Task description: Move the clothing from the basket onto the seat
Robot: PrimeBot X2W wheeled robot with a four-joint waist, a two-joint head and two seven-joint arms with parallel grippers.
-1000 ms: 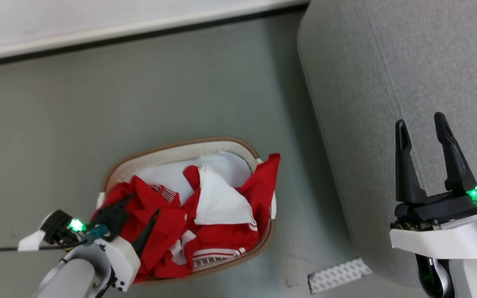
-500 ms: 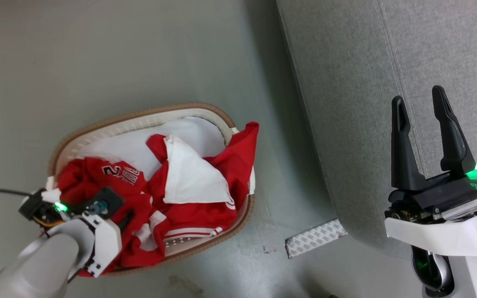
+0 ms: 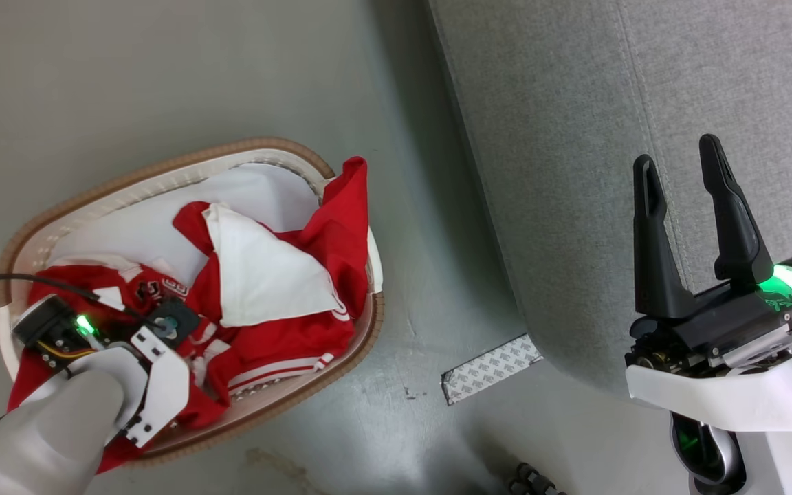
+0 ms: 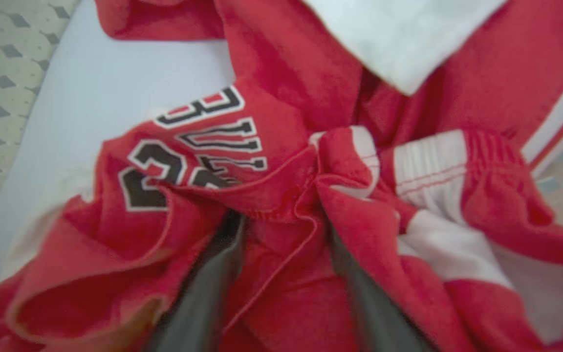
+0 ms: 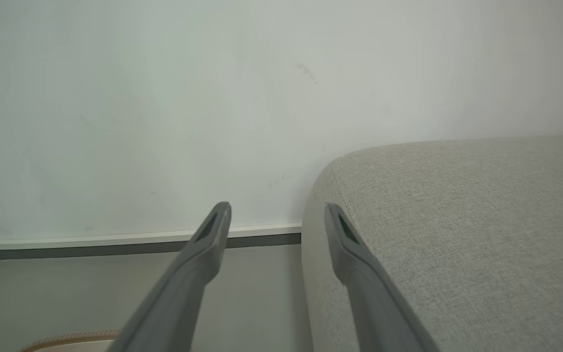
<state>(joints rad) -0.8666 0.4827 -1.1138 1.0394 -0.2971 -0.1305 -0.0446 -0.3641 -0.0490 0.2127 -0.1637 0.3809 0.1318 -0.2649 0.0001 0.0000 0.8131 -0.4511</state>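
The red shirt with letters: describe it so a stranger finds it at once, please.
Left of the grey seat, a cream basket stands on the floor. The shirt lies at its near left end. Alone among the red clothes, it bears black letters edged in white.

floor: grey | patterned strip (on floor) | wall: white

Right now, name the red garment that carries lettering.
The jersey bunched around the left gripper; the other red garment, draped over the basket rim, shows a white panel, no lettering.
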